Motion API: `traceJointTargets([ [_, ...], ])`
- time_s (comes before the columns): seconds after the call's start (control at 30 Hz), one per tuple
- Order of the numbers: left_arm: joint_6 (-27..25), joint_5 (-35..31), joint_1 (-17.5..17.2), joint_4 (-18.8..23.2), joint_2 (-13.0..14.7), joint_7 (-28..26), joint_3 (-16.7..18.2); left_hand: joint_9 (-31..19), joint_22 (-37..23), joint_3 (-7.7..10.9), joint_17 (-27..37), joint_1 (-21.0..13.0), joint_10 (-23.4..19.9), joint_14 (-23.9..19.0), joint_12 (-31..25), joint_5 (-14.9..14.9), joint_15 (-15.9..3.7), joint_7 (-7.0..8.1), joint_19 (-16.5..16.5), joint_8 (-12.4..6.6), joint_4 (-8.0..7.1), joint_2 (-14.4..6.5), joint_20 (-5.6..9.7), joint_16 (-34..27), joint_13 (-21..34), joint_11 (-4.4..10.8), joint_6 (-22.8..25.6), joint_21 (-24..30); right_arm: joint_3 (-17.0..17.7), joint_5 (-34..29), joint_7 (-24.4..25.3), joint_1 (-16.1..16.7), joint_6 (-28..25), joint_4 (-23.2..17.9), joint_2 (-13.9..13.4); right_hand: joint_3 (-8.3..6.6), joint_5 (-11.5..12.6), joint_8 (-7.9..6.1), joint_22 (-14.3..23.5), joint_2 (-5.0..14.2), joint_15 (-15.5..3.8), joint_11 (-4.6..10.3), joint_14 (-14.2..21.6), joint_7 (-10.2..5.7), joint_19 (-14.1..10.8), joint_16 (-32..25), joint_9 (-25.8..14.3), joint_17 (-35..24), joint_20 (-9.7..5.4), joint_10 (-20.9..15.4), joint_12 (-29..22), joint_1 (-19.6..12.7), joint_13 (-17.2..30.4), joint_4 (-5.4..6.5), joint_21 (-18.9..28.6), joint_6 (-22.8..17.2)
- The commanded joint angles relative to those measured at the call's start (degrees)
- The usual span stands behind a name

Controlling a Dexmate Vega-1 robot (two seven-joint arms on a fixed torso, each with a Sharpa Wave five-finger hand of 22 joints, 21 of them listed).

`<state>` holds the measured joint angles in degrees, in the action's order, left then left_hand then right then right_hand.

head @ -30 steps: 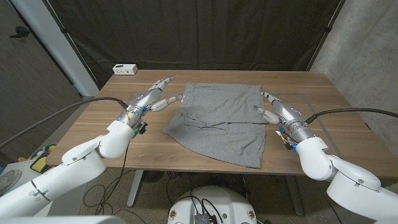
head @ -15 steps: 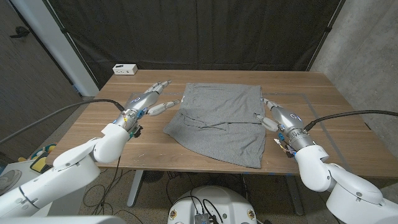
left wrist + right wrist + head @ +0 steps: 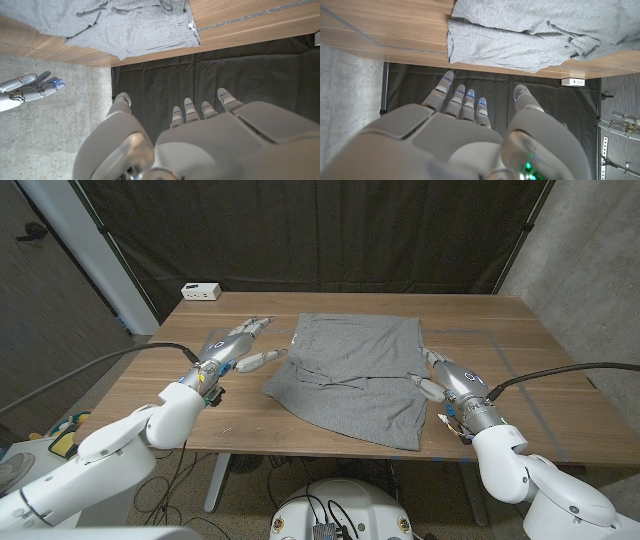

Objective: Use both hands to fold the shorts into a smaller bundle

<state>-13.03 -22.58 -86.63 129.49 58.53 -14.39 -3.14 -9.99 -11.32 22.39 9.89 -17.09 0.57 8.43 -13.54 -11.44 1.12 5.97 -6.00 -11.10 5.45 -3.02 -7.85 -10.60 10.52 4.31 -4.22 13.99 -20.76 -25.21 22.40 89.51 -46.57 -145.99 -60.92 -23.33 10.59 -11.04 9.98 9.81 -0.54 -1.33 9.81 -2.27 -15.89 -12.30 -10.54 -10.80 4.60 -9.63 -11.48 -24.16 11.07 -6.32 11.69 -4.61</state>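
No writing is legible; grey shorts (image 3: 352,375) lie flat, waistband left, legs right; left hand (image 3: 232,344) and right hand (image 3: 447,375) flank them, fingers spread, empty

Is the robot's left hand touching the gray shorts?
Apart. The head view shows bare wood between the left hand and the shorts.

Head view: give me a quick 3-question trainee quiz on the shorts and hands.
1. True or false: the left hand grips the grey shorts.
2. The small white box sits at which table corner? A) far corner on the robot's left B) near corner on its right C) table centre
3. Fill in: the right hand is beside the shorts' ___ edge.

Key: 1 false, it holds nothing; 2 A; 3 right.
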Motion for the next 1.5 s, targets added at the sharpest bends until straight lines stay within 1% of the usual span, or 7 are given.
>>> traceJointTargets([
  [0.03,-3.26,-2.55,-2.09,1.55,0.15,3.03,0.96,-0.23,-0.09,0.26,0.02,-0.77,-0.64,-0.31,-0.27,-0.06,0.13,0.10,0.46,-0.38,0.45,0.06,-0.15,-0.17,0.33,0.20,0.62,0.19,-3.54,-1.85,-0.39,-0.09,-4.05,-1.76,-0.84,-0.09,-0.14,-0.33,0.19,0.06,-0.21,0.05,0.50,-0.18,-0.39,-0.39,-0.19,-0.29,0.06,-0.52,-0.35,-0.79,0.11,0.33,0.22,-0.32],
  [0.33,-5.23,-3.88,-2.61,1.87,0.61,4.78,0.70,-0.23,-0.02,0.48,0.01,-1.79,-1.59,-0.81,-0.39,-0.17,-0.04,0.24,1.00,-0.64,1.26,0.09,-0.01,-0.25,0.32,0.72,1.65,0.26,-7.53,-2.73,-2.72,-2.24,-7.70,-2.50,-1.39,-0.15,-0.10,-0.54,0.18,0.02,-0.50,0.01,0.74,0.01,-0.53,-0.41,-0.21,-0.26,-0.09,-1.01,-0.43,-1.19,0.12,0.19,0.22,-0.99],
  [0.47,-5.58,-3.53,-2.83,1.89,1.21,6.24,0.87,-0.23,0.01,0.65,0.00,-2.24,-1.95,-0.98,-0.42,-0.21,-0.01,0.06,1.26,-0.64,1.54,-0.07,-0.02,-0.25,0.32,0.54,1.87,0.30,-7.25,-1.11,-2.66,-1.84,-7.53,-2.86,-1.60,-0.14,-0.10,-0.75,0.18,0.07,-0.65,0.00,0.79,-0.11,-0.57,-0.43,-0.22,-0.29,-0.17,-1.14,-0.44,-1.25,0.13,0.24,0.21,-1.62],
  [0.53,-5.87,-3.53,-2.94,1.91,1.39,6.65,0.91,-0.23,0.03,0.75,-0.01,-2.45,-2.10,-1.05,-0.43,-0.22,0.00,0.03,1.36,-0.63,1.65,-0.21,0.04,-0.25,0.32,0.46,1.93,0.31,-9.43,-2.20,-4.01,-3.51,-9.53,-3.28,-1.78,-0.11,-0.11,-0.79,0.19,0.06,-0.69,0.12,0.86,-0.13,-0.62,-0.46,-0.22,-0.31,-0.19,-1.27,-0.47,-1.25,0.13,0.27,0.22,-1.78],
  [0.63,-6.09,-3.21,-3.21,1.91,1.47,7.12,1.13,-0.23,0.05,0.88,-0.01,-2.75,-2.39,-1.28,-0.47,-0.23,-0.07,0.00,1.50,-0.68,1.80,-0.39,0.10,-0.30,0.32,0.46,2.23,0.33,-9.93,-1.11,-4.77,-4.12,-9.53,-3.42,-2.07,-0.07,-0.12,-0.91,0.19,0.09,-0.67,0.04,0.93,-0.07,-0.74,-0.49,-0.23,-0.35,-0.20,-1.86,-0.65,-1.28,0.14,0.34,0.25,-2.22],
  [1.1,-8.94,-4.48,-2.78,2.57,3.75,9.94,-0.07,-0.22,0.26,2.24,-0.11,-6.44,-6.17,-4.59,-0.93,-0.30,-0.87,1.27,3.97,-1.74,3.47,-1.93,-0.11,-0.64,0.28,1.18,7.81,0.70,-15.23,-1.42,-5.93,-7.39,-13.02,-4.69,-2.87,-0.29,-0.04,-0.98,0.19,0.48,-1.40,0.03,2.91,-0.11,-1.79,-1.25,-0.24,-0.48,-0.39,-3.12,-0.84,-1.84,0.16,0.51,0.52,-3.05],
  [1.5,-12.41,-7.39,-2.57,3.93,5.99,10.90,-1.55,-0.21,0.43,2.64,-0.14,-10.02,-9.11,-7.48,-1.09,-0.65,-1.27,1.45,7.51,-2.18,4.70,-0.64,0.11,-0.79,0.25,1.69,11.97,1.42,-20.19,-1.88,-7.49,-9.94,-16.18,-5.93,-3.63,-0.46,0.03,-1.32,0.17,-0.02,-1.57,-0.37,4.02,-0.06,-2.29,-1.46,-0.24,-0.39,-0.37,-5.00,-1.23,-2.86,0.18,0.00,0.54,-4.67],
])
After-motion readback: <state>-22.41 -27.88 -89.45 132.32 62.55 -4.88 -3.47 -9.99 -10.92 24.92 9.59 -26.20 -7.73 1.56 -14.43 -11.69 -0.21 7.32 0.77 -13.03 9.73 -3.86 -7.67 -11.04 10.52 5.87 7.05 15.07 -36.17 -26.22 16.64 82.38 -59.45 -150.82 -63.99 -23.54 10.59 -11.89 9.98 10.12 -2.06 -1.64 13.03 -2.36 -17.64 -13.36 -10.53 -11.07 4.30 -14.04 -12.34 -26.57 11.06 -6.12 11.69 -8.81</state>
